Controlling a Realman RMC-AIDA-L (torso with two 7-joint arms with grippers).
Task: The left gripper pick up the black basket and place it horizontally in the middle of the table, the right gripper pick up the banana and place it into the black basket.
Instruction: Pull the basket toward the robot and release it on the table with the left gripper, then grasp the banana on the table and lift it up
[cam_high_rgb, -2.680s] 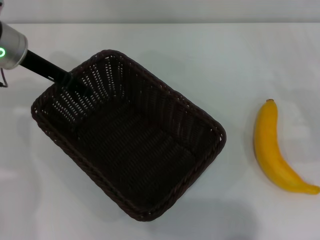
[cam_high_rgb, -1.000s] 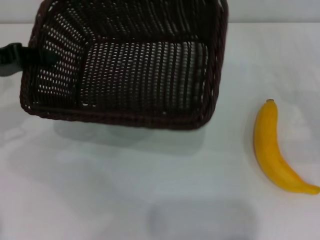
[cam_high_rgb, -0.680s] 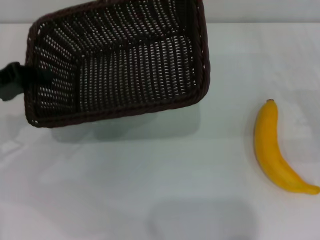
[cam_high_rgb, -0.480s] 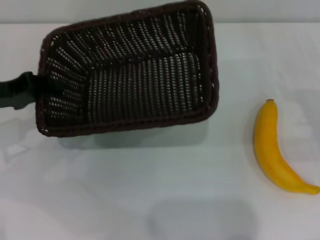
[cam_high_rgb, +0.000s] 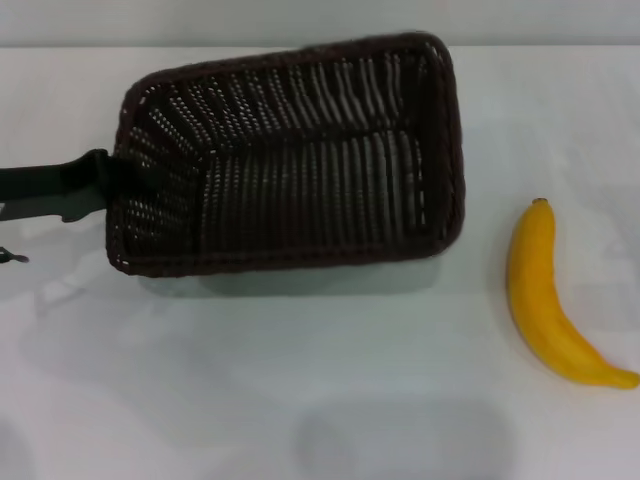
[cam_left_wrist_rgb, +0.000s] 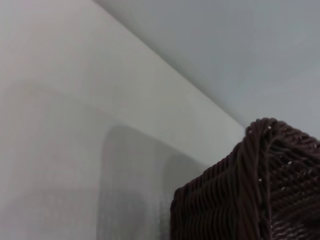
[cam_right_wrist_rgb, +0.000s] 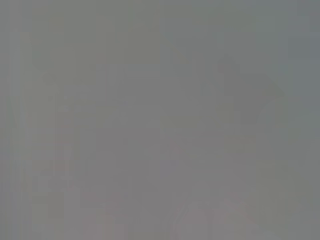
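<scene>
Our left gripper (cam_high_rgb: 100, 185) clamps the basket (cam_high_rgb: 300, 150) by its left rim; stiff, light wicker. The banana (cam_high_rgb: 545, 295) lies near the table's (cam_high_rgb: 300, 400) right edge.

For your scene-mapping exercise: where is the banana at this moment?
In the head view, the banana lies on the white table at the robot's right, apart from the black basket, which the left gripper holds.

Light: bright, even, from overhead.
Shadows: soft grey patch under the black basket (cam_high_rgb: 290, 160) on the table (cam_high_rgb: 300, 380).
Focus: head view slightly soft; right wrist view featureless grey.
</scene>
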